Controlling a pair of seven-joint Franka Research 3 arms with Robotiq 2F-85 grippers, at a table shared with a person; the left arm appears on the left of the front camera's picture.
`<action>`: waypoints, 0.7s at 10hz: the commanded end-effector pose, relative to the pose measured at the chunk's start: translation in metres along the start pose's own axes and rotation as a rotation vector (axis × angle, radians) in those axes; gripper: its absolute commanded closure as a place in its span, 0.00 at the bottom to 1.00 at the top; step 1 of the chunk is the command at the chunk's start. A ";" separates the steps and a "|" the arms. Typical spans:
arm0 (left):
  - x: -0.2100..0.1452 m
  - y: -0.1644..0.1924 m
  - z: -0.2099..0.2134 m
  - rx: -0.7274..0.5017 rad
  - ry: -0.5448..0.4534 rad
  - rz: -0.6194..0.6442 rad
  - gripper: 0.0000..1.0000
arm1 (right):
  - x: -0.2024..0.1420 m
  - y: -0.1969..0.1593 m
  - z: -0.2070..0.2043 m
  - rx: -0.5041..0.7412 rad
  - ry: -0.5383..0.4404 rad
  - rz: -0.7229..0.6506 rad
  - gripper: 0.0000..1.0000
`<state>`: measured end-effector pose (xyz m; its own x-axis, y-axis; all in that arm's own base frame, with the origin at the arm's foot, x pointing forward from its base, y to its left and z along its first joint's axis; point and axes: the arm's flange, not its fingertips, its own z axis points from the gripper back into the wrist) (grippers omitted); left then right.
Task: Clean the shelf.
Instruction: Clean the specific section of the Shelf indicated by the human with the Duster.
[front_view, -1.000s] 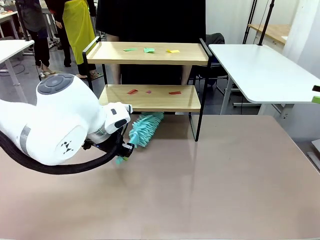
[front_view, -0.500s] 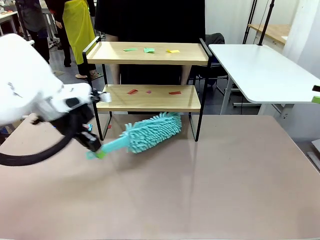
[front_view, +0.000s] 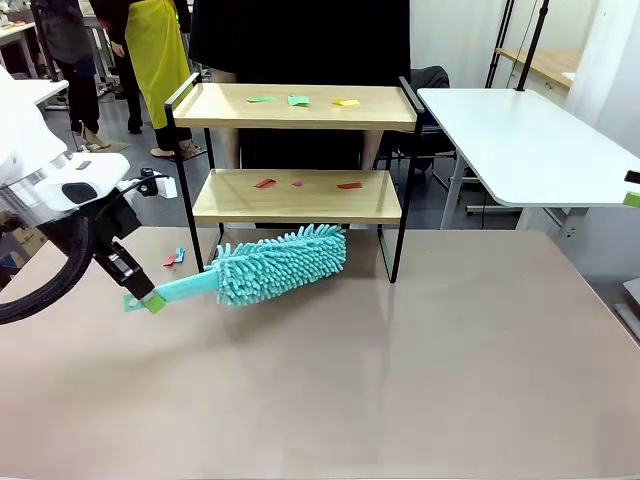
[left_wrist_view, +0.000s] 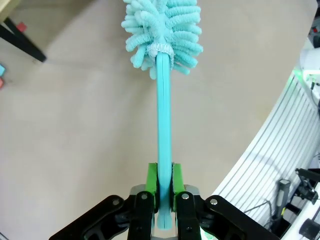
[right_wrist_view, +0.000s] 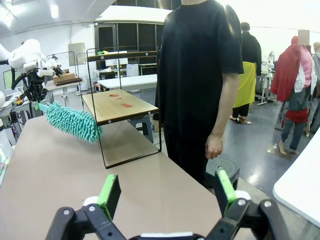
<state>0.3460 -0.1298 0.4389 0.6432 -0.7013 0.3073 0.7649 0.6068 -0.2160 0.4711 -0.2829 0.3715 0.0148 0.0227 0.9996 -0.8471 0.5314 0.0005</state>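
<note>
left of the shelf (front_view: 300, 207), left fingers (left_wrist_view: 151, 176) clamp a duster handle (front_view: 186, 290); right fingers (right_wrist_view: 110, 193) apart.

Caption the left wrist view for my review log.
Left gripper clamps the teal duster by its handle, fluffy head out over the beige table.

Tan surface (front_view: 450, 380) wide and mostly bare. Small red and blue scraps (front_view: 174, 257) on it, near left foot of shelf (front_view: 385, 112). Person in black top (front_view: 300, 40) stands just behind shelf, at far side. White table (front_view: 520, 140) right of shelf, slightly apart from surface. Black stand poles (front_view: 530, 45) behind it. Person in yellow apron (front_view: 158, 50) farther back left. Person in red top (right_wrist_view: 295, 75) in background of right wrist view.
</note>
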 end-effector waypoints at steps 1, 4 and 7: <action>-0.003 0.003 0.005 0.012 -0.002 -0.015 0.86 | 0.007 0.002 -0.003 -0.005 0.033 -0.011 0.00; 0.000 0.011 0.080 -0.053 0.065 -0.277 0.86 | 0.007 0.002 -0.003 -0.005 0.033 -0.011 0.00; -0.006 0.024 0.142 -0.056 0.322 -0.468 0.86 | 0.007 0.002 -0.003 -0.005 0.033 -0.011 0.00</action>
<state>0.3420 -0.0678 0.5501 0.3035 -0.9376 0.1699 0.9424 0.2691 -0.1985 0.4711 -0.2830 0.3715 0.0149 0.0227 0.9996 -0.8469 0.5317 0.0006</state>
